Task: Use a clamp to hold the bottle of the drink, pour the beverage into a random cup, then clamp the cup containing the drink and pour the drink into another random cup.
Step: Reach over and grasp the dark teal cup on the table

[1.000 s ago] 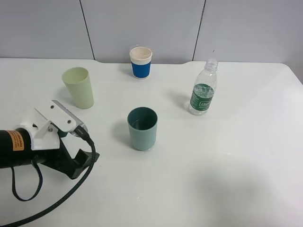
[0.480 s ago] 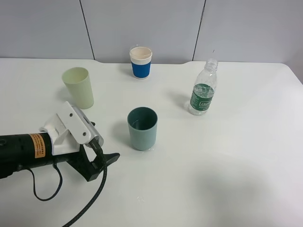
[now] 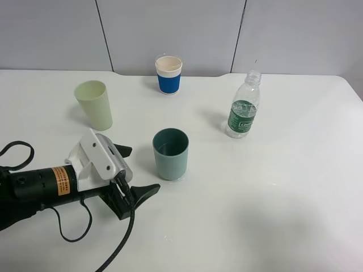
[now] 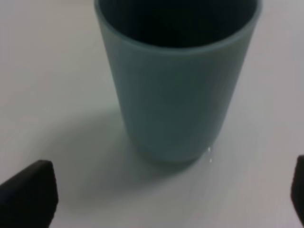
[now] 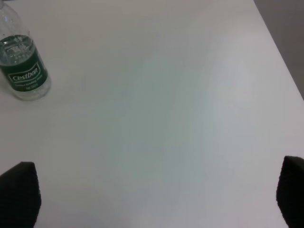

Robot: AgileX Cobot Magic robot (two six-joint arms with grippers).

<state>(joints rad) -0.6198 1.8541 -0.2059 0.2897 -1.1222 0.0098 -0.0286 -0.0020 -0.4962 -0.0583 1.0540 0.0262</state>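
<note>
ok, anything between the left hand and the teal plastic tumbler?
Nothing: only bare white table between the open left hand and the teal straight-sided plastic tumbler, shown in the exterior high and left wrist views.

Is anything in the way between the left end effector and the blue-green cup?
No, nothing visible is in the way. The left end effector is open and points at the teal cup. Only bare white table lies between them. The pale yellow-green cup stands off to the side, out of the path.
</note>
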